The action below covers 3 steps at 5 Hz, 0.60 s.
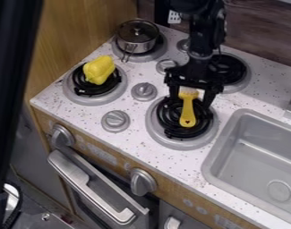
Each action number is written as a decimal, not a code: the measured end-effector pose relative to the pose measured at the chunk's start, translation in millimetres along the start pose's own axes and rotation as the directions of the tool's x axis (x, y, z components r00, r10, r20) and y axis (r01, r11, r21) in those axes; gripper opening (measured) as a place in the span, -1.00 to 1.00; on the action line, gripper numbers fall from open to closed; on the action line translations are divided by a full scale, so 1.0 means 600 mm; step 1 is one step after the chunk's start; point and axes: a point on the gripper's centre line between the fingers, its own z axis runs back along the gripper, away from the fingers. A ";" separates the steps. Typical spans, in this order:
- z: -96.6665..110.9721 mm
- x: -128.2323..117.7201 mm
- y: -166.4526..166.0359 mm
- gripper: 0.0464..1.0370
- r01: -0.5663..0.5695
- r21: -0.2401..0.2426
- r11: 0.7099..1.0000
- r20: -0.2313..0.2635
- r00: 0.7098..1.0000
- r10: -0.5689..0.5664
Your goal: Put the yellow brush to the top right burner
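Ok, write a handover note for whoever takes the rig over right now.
End effector: open, over the front right burner, fingers on either side of the brush's bristle end.
Yellow brush: lying on that burner, handle toward the counter's front edge.
Done: end effector at the brush; no lift yet.
Left: grip, lift, set it on the top right burner, partly behind the arm.

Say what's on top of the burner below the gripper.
Yellow brush, handle over the black coil, bristle end at the gripper. Whatever is directly beneath the brush is covered.
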 end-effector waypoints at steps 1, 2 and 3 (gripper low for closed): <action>-0.013 0.004 -0.003 0.92 -0.016 0.008 1.000 -0.017 1.000 0.016; -0.018 0.007 -0.004 0.86 -0.027 0.015 1.000 -0.023 0.999 0.027; -0.019 0.007 -0.007 0.26 -0.044 0.023 0.999 -0.007 0.999 0.044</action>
